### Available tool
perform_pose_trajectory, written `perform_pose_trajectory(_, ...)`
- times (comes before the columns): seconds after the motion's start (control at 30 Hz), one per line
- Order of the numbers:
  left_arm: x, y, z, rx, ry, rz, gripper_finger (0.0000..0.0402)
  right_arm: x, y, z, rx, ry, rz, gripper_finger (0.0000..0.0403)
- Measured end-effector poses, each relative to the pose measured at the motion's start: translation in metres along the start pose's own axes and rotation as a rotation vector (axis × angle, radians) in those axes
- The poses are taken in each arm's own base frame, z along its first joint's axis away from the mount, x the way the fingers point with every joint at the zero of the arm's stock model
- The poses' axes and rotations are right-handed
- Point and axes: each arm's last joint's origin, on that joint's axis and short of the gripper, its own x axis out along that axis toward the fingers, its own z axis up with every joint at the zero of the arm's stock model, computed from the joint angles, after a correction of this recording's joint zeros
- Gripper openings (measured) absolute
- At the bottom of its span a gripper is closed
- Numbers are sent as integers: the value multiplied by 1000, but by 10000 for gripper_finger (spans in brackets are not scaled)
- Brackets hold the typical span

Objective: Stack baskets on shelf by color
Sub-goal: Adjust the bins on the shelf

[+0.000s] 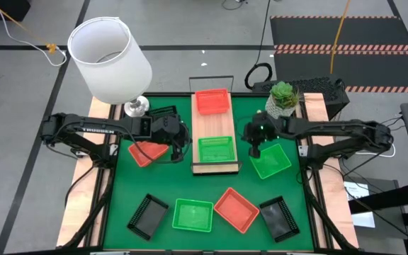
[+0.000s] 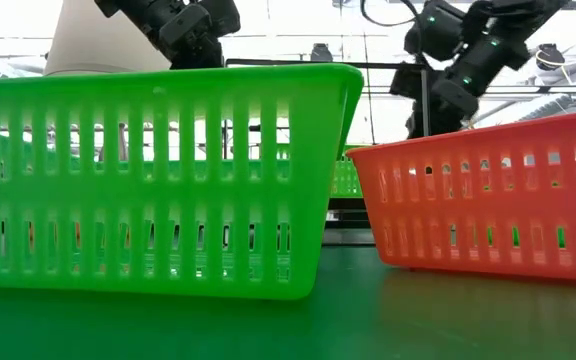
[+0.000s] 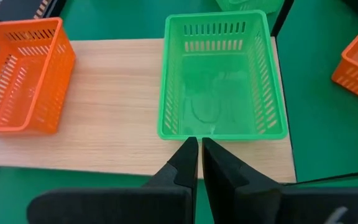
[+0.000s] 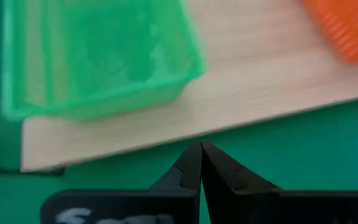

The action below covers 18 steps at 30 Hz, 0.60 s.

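The light-wood shelf (image 1: 214,126) lies mid-table with an orange basket (image 1: 212,100) on its far end and a green basket (image 1: 216,149) on its near end. My left gripper (image 3: 199,144) hovers at the shelf's left side, its fingers nearly together, their tips in the air short of the green basket's rim. My right gripper (image 4: 201,148) is shut over the mat just right of the shelf, above another green basket (image 1: 270,161). An orange basket (image 1: 147,152) sits under the left arm. Two black baskets (image 1: 147,214) (image 1: 280,216), a green one (image 1: 193,214) and an orange one (image 1: 236,209) rest on the mat near the front edge. My left gripper's fingertips (image 3: 190,149) are above and short of the green basket's rim (image 3: 194,132), on the side facing the table's left. They come slanting down from the left. They do not touch it. The basket rests flat on the shelf.
A white lamp (image 1: 112,57) stands at the far left and a potted plant (image 1: 283,99) at the far right. In the low view the front green basket (image 2: 158,180) and orange basket (image 2: 488,200) block most of the table. The shelf's middle is bare wood.
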Motion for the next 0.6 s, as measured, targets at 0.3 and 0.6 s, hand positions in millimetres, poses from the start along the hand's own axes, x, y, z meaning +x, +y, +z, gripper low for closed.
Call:
perform_pose_trajectory(0.3,-2,-19,2,45,-22,-48,26,12,26,-24,-17,2,219,0)
perform_pose_trajectory(0.6,-3,-27,8,40,-85,-65,26,12,36,-19,-48,-65,245,0)
